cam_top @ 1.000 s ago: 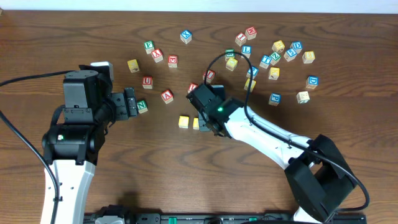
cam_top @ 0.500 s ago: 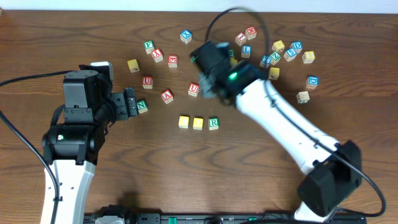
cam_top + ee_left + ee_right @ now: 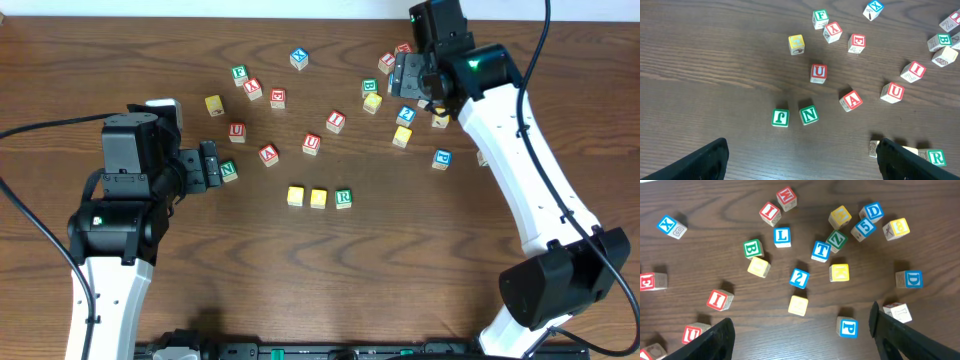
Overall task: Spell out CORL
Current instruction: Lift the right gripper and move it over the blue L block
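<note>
Right wrist view: right gripper [image 3: 800, 330] hovers open and empty. The blue L cube [image 3: 782, 236] lies ahead, left of its centreline. The yellow cubes [image 3: 295, 196] and R cube [image 3: 343, 198] form a row mid-table, well apart from it.

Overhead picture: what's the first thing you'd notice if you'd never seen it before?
Probably the tidy row in the middle of the table: two yellow cubes and a green R cube side by side, with scattered letter cubes beyond them. Next comes the long white right arm stretched to the far side, its pincer open above a crowd of cubes, the blue L cube among them.
</note>
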Controlling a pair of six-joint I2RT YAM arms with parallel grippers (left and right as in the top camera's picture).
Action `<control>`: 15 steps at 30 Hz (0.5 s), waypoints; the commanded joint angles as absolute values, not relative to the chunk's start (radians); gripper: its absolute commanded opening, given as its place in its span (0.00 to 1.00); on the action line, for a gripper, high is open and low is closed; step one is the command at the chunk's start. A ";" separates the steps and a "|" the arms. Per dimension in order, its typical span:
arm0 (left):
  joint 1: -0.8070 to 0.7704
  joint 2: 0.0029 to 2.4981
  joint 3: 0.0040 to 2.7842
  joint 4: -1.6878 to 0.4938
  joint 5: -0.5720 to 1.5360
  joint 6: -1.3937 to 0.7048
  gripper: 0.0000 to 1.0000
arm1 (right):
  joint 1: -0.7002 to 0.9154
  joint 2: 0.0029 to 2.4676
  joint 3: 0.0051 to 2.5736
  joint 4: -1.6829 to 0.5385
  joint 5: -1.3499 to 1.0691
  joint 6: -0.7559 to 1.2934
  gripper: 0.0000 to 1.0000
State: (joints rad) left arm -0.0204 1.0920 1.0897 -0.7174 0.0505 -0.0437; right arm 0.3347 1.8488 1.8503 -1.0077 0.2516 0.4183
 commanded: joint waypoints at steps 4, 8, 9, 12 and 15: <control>-0.015 1.090 1.106 -0.718 0.053 -0.030 0.93 | 0.331 1.966 1.875 -0.953 0.245 0.350 0.82; -0.015 1.090 1.106 -0.718 0.052 -0.030 0.93 | 0.331 2.124 1.980 -0.992 0.244 0.329 0.83; -0.015 1.090 1.106 -0.718 0.053 -0.030 0.93 | 0.331 2.149 2.006 -1.005 0.244 0.324 0.83; -0.015 1.090 1.106 -0.718 0.052 -0.030 0.93 | 0.331 2.260 2.148 -1.067 0.244 0.312 0.84; -0.015 1.090 1.106 -0.718 0.052 -0.030 0.93 | 0.326 2.348 2.279 -1.092 0.245 0.302 0.83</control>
